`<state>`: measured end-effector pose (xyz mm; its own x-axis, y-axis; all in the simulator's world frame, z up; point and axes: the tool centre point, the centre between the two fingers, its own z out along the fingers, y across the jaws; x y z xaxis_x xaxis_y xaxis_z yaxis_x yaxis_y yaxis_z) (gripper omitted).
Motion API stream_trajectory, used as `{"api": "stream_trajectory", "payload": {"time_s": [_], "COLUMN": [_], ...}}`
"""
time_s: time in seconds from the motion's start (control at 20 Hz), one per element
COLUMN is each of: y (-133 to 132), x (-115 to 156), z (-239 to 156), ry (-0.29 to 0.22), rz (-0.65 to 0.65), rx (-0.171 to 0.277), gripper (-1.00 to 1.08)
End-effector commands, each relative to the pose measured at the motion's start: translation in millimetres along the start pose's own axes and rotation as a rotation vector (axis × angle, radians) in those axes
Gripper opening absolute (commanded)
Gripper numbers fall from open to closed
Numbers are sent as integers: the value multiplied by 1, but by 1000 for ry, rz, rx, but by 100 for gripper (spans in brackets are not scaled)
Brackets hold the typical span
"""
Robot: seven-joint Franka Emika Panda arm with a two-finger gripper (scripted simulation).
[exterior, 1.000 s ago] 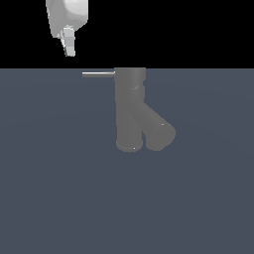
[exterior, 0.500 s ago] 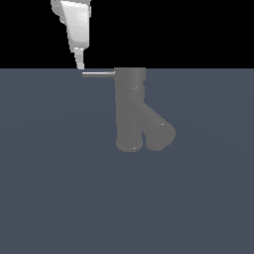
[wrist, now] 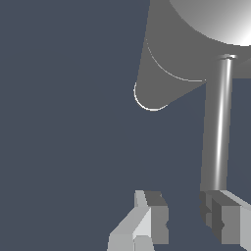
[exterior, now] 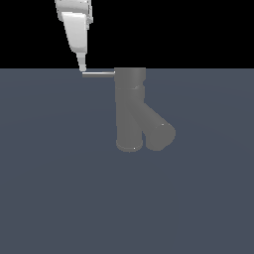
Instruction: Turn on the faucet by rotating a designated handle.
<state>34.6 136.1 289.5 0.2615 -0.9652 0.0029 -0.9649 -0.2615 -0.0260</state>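
Observation:
The dark-grey faucet [exterior: 130, 109] stands upright on the grey surface, with its thick spout [exterior: 159, 133] angled toward the exterior view's right. The thin metallic handle [exterior: 99, 74] juts from its top toward the exterior view's left. My white gripper [exterior: 83, 68] comes down from above, with its fingertips right at the handle's free end. In the wrist view the gripper [wrist: 186, 219] is open and empty. The handle [wrist: 218, 127] ends against one finger [wrist: 224, 218], not between the two. The faucet's top [wrist: 215, 19] and spout [wrist: 164, 73] lie beyond.
A flat grey-blue surface [exterior: 59, 188] spreads all around the faucet. A black background lies behind the arm in the exterior view.
My gripper has come down and moved slightly toward the exterior view's right, from above the handle's free end to right at it. The faucet and handle have not moved.

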Motion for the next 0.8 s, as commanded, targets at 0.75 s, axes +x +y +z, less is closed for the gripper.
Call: {"api": "stream_trajectory", "payload": {"time_s": [0.75], "y": [-3], "x": [19], "z": [21], "ry": [-2], "rz": [52], "rx": [-26], "gripper": [-100]}}
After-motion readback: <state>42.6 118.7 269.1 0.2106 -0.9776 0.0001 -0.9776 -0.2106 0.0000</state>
